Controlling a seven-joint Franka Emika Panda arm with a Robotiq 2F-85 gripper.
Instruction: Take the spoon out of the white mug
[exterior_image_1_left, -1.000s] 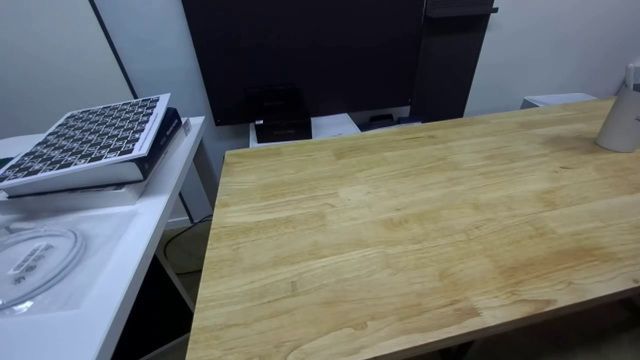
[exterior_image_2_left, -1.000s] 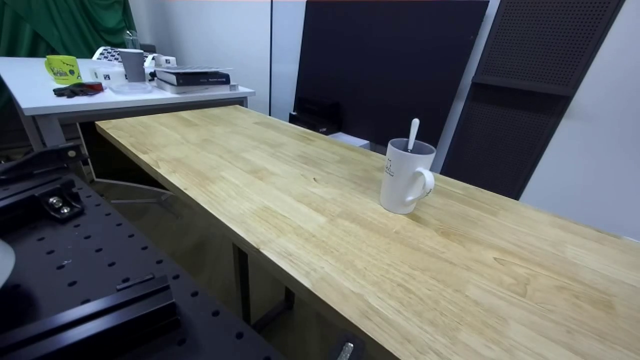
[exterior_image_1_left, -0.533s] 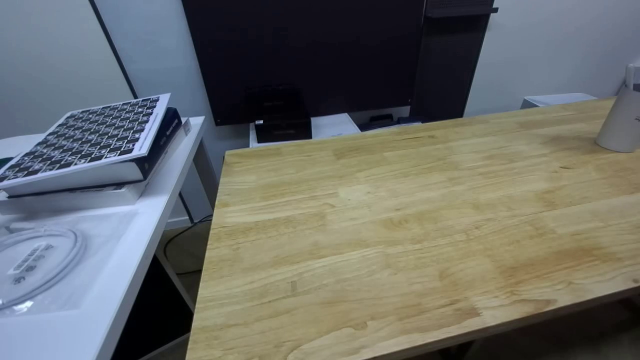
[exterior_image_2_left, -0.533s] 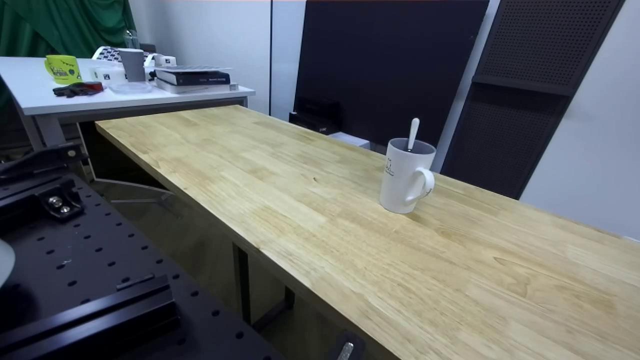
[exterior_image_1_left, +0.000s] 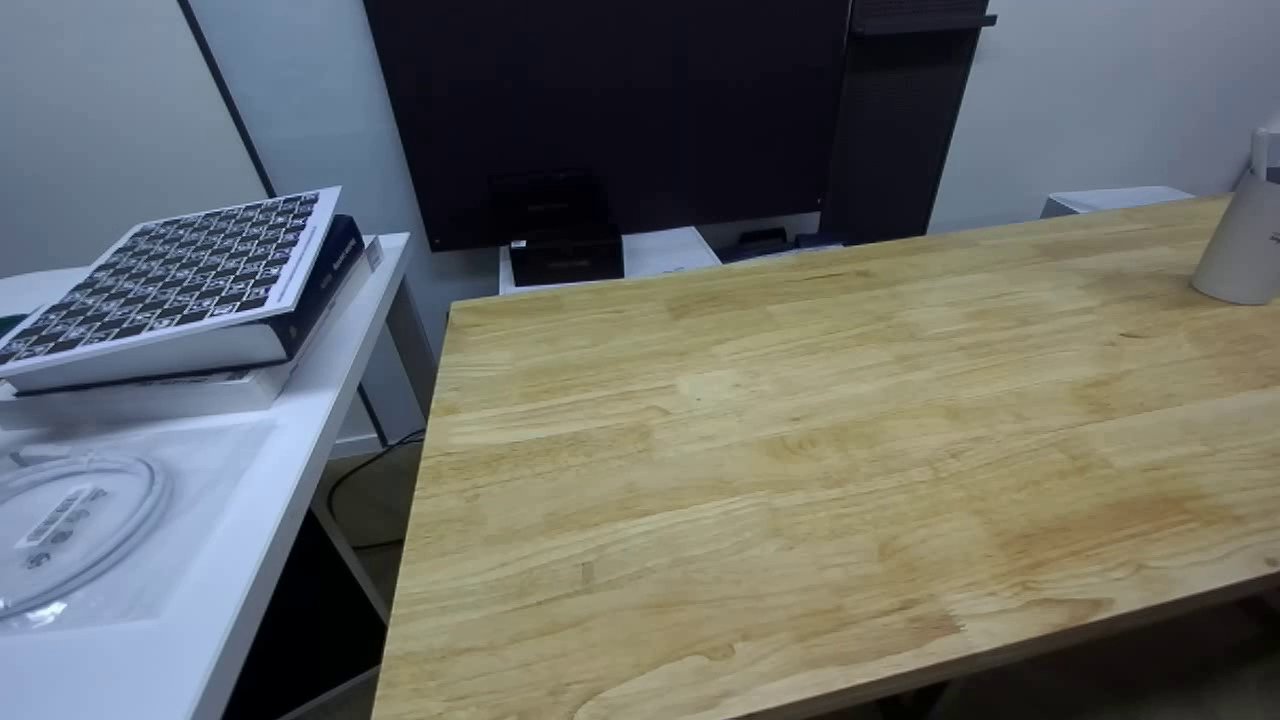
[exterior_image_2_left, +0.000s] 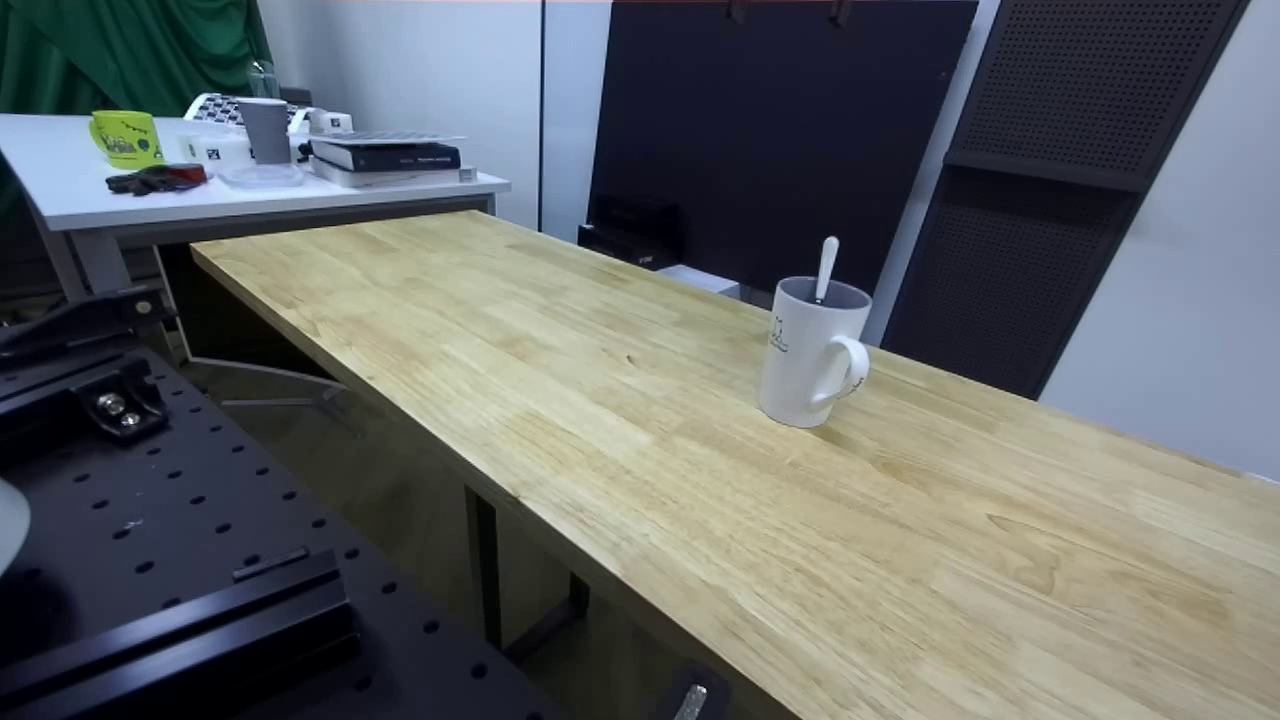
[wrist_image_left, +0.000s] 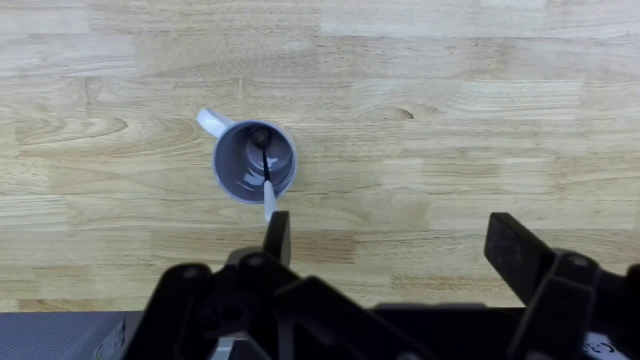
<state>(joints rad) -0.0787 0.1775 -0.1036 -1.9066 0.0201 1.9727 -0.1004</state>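
A pale table of joined wooden boards (wrist_image_left: 475, 165) spreads beneath the black two-fingered gripper (wrist_image_left: 389, 232), and a large flat black panel (exterior_image_2_left: 770, 140) stands upright beyond it.

In the wrist view the gripper's jaws stand wide apart, with bare wood showing between them. In an exterior view two dark fingertips (exterior_image_2_left: 738, 10) hang apart at the top edge, well above the boards.

Below the gripper, and just past the finger on the left of the wrist view, is the end of a slender, white-gripped, dark-metal spoon (wrist_image_left: 269, 190). The spoon leans inside a tall, smooth, grey-lined white mug (exterior_image_2_left: 803, 362) with a loop handle: its bowl is down in the mug by the wall farther from the gripper, and its grip crosses the rim on the nearer side. The white mug stands upright on the table, its handle turned away from the gripper.

On the gripper's own side, past the table's edge, a grey textured box-like thing (wrist_image_left: 55, 335) with a white label shows at the lower left.

Well away from the gripper, beyond the end of the table, a white side table (exterior_image_2_left: 70, 185) bears a yellow-green thing (exterior_image_2_left: 128, 140), a grey cup (exterior_image_2_left: 266, 130), stacked books (exterior_image_2_left: 385, 160) and a coiled white cable (exterior_image_1_left: 156, 500) in a clear bag. Farther still from the gripper hangs a green curtain (exterior_image_2_left: 130, 50).
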